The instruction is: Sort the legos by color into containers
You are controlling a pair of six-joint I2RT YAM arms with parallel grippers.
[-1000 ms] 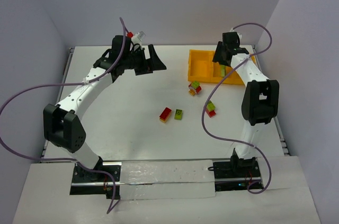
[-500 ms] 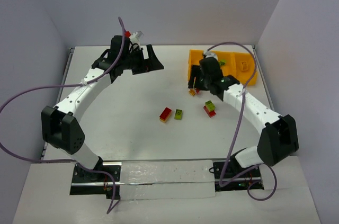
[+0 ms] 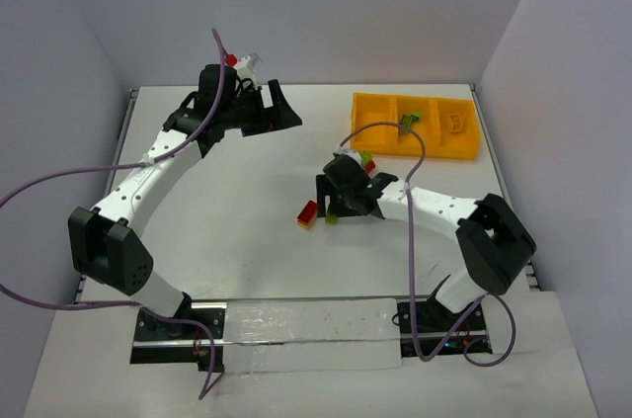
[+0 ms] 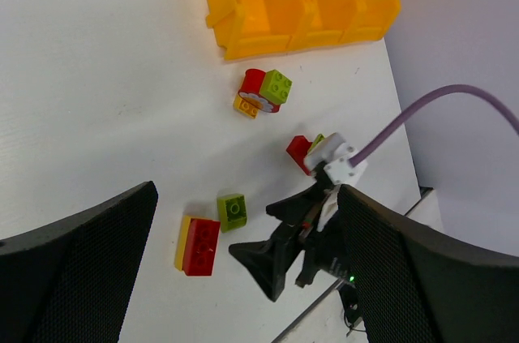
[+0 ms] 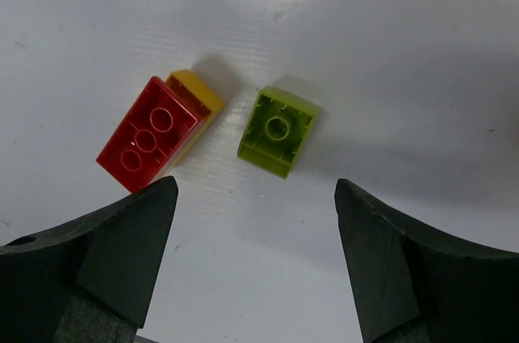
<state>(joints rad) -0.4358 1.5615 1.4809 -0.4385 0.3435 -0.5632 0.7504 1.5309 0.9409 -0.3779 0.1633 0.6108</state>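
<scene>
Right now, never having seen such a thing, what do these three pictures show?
Two white robot arms stand on a table. One picture looks down from above; the other two come from cameras on the wrists, so the dark shapes at their edges are each arm's own fingers. The left gripper hangs open, far from the bricks. The right gripper hovers open over a red-on-yellow brick and a lime green brick. Near the orange tray lie more bricks. Nothing is held.

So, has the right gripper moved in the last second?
Yes. The right gripper has swung away from the orange tray, toward the near left, and now hangs over the green brick beside the red-on-yellow one at mid-table.
</scene>
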